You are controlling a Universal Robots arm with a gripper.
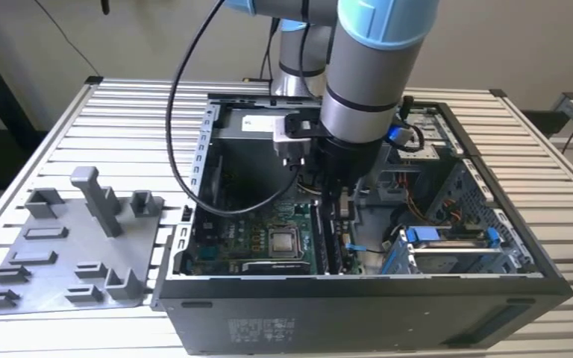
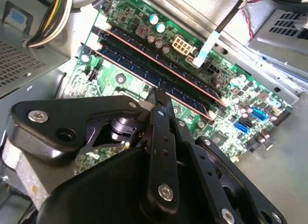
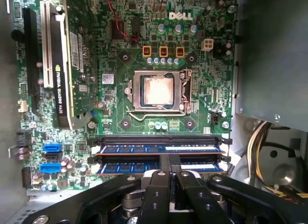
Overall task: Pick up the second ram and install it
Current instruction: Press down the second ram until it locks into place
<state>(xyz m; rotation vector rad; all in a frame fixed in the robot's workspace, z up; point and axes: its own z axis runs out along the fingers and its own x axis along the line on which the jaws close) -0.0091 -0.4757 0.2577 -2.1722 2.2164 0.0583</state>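
Observation:
In the exterior view my gripper (image 1: 334,216) reaches down into the open computer case (image 1: 366,291), over the motherboard's memory slots. In both wrist views two dark memory sticks with bluish labels stand seated in parallel slots. The second ram (image 3: 125,168) (image 2: 127,67) is the one under my fingertips. My gripper (image 3: 169,159) (image 2: 160,96) is shut, finger against finger, with its tip resting on that stick's top edge near the middle. The fingers lie along the stick and do not clamp it. The other stick (image 3: 144,148) (image 2: 144,53) sits one slot further on.
A processor socket (image 3: 158,91) and a graphics card (image 3: 65,65) stand close to the slots. Cable bundles (image 3: 262,142) and a drive cage (image 1: 456,246) crowd the case on the exterior view's right. A grey fixture plate (image 1: 68,261) with upright pegs lies on the slatted table left of the case.

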